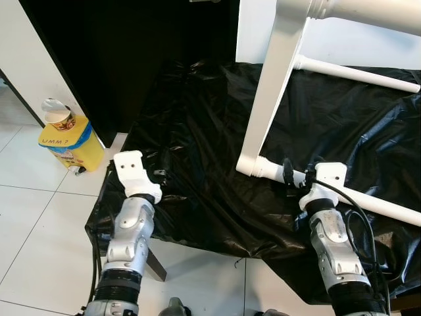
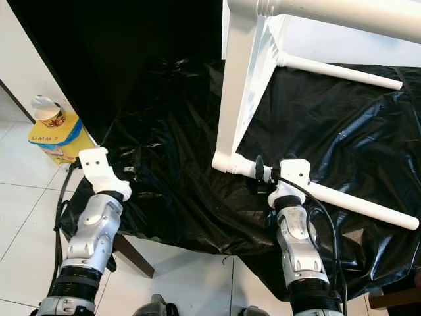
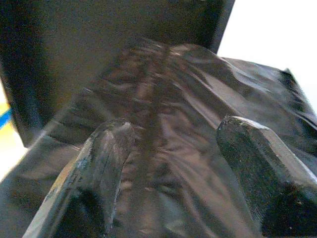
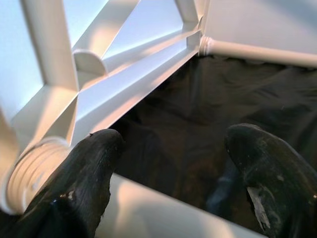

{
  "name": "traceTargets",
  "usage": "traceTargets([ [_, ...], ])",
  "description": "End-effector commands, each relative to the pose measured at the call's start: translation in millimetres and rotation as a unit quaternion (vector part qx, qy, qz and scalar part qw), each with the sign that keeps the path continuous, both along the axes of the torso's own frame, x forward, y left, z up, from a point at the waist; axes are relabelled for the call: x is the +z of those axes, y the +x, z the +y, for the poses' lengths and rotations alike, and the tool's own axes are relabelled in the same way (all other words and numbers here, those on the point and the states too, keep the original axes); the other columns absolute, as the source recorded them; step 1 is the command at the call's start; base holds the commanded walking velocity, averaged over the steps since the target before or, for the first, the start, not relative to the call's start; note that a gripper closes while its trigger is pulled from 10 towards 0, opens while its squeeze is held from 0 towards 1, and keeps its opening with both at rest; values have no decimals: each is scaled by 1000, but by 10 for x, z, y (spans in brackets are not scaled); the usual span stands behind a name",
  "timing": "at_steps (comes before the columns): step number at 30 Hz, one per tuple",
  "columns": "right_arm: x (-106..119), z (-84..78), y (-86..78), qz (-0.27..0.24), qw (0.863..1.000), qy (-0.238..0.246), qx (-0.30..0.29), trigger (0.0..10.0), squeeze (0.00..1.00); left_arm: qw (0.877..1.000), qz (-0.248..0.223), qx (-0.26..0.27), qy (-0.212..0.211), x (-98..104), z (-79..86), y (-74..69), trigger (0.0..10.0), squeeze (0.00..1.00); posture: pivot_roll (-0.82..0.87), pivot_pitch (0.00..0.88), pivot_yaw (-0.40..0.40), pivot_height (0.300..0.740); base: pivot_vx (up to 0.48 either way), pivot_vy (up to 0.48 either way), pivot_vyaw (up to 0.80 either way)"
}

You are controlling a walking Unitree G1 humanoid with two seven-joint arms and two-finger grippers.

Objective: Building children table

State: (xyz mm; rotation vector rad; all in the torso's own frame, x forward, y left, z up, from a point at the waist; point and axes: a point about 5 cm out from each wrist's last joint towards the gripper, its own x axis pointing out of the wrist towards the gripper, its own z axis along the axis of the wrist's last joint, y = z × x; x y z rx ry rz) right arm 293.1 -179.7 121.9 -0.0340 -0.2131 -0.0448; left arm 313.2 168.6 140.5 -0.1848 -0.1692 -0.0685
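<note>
A white children's table lies on its side on a black plastic sheet [image 1: 197,158]. Its frame rail [image 1: 273,85] stands upright, and turned legs run off to the right, one low along the sheet [image 1: 381,203] and one higher [image 1: 355,71]. My right gripper [image 1: 297,172] is at the low leg, close to its joint with the frame. In the right wrist view its fingers [image 4: 94,163] stand open, both above that leg [image 4: 148,213]. My left gripper [image 3: 173,134] hovers open over the sheet's left part, holding nothing.
A yellow container [image 1: 69,141] with a blue band and a can on top stands on the white tiled floor [image 1: 39,224] at the left. A dark panel [image 1: 131,52] rises behind the sheet. The sheet's front edge hangs near my arms.
</note>
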Motion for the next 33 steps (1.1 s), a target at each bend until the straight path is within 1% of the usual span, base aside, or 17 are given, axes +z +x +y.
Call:
traceTargets([
  [1,-19,-34,-7,7,1000,7,-8,10000,0,999,1,-37,5,-16,-20,-5,10000,0,60,56,9,740,0,0,0],
  [10,-25,-8,-20,8,1000,7,1,10000,0,999,-9,-41,14,12,-51,-23,10000,0,58,46,11,740,0,0,0],
  [12,-27,-4,-15,8,1000,7,2,10000,0,999,-12,-44,23,16,-68,-28,10000,0,60,44,10,740,0,0,0],
  [19,-18,-7,-4,6,1000,7,2,10000,0,998,-15,-52,14,15,-74,-57,10000,0,60,38,14,740,0,0,0],
  [26,-31,16,-5,7,1000,5,5,10000,0,998,-18,-47,34,14,-73,-79,10000,0,64,29,16,740,0,0,0],
  [31,-30,20,-2,7,1000,6,5,10000,0,998,-18,-44,36,16,-69,-77,10000,0,65,28,15,740,0,0,0],
  [33,-29,48,3,7,1000,7,9,10000,0,998,-20,-40,44,8,-79,-88,10000,0,68,23,9,740,0,0,0],
])
